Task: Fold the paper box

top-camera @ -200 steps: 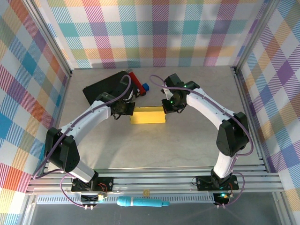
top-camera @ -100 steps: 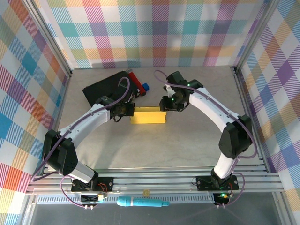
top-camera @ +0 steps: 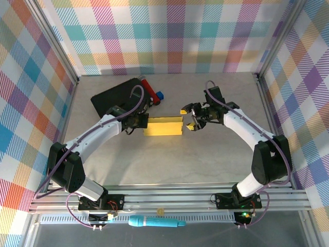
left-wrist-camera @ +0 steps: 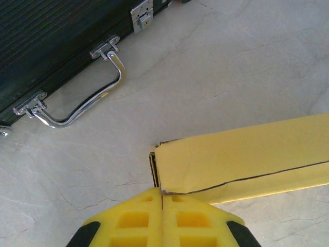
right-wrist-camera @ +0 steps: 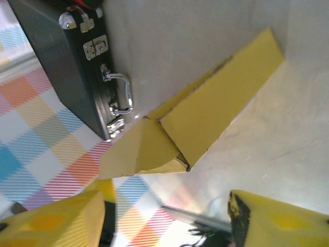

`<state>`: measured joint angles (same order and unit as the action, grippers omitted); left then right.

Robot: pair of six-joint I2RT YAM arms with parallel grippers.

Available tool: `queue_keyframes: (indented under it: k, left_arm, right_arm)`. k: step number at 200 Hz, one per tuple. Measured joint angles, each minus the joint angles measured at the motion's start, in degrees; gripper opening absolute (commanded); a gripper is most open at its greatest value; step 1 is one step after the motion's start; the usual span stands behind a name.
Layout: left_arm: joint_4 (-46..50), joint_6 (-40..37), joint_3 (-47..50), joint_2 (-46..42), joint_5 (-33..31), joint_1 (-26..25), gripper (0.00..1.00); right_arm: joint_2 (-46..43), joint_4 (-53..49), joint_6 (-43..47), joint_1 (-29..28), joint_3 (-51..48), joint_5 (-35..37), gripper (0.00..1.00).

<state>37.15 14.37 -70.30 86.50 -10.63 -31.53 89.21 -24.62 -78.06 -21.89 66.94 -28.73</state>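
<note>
You're mid-fold: the paper box [top-camera: 163,126] sits partly folded on the desk [top-camera: 169,164], near the black case [top-camera: 115,95]. Your left tool [top-camera: 140,121] is clamped shut at the box's left end, apparently pinching a thin edge, though its wrist view cuts off the contact itself. Your right tool [top-camera: 188,118] stands open just clear of the right end, holding nothing. Next, I'd judge, bring it onto the raised end flap [right-wrist-camera: 141,149] and press along the crease. The box's underside and inner flaps are hidden.
</note>
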Motion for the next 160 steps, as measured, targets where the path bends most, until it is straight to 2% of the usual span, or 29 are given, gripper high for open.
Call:
queue_keyframes:
  k: [23,55,102,160]
  left_arm:
    - [0.0,0.2,0.0,0.0,-0.2,-0.2,0.00]
    - [0.0,0.2,0.0,0.0,-0.2,-0.2,0.00]
    - [0.1,0.2,0.0,0.0,-0.2,-0.2,0.00]
    - [0.1,0.6,0.0,0.0,-0.2,-0.2,0.00]
  right_arm:
    - [-0.1,5.1,-6.8,0.0,-1.9,-2.5,0.71]
    - [-0.1,11.0,-12.9,0.0,-5.9,-4.9,0.70]
    - [0.8,14.5,-15.8,0.4,-7.3,-5.8,0.52]
    - [1.1,15.6,-15.4,1.0,-8.2,-6.0,0.42]
